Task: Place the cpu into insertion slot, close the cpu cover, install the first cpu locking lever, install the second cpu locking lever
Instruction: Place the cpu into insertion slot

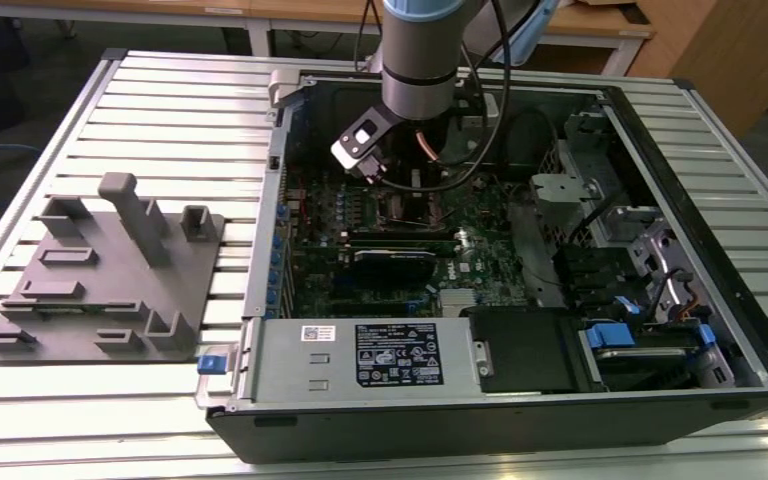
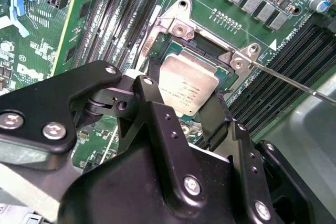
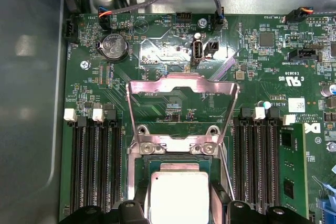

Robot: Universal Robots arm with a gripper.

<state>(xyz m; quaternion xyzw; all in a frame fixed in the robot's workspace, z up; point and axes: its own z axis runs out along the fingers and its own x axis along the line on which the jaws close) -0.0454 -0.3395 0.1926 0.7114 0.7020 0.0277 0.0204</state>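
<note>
Presently the tool (image 2: 185, 92) is clenched on the cpu (image 2: 191, 80) at the insertion slot (image 2: 206, 52), and the cpu cover (image 3: 181, 83) stands open. Seating appears incomplete. The chip should sit level and square to the frame, without downward force.

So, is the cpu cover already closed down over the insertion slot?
No, in the first wrist view the cpu cover stands swung open, green board showing through its cut-out.

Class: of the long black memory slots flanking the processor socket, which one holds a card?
The one with the green memory card, outermost on the side of the socket away from the round battery. The other slots are empty black channels.
</note>
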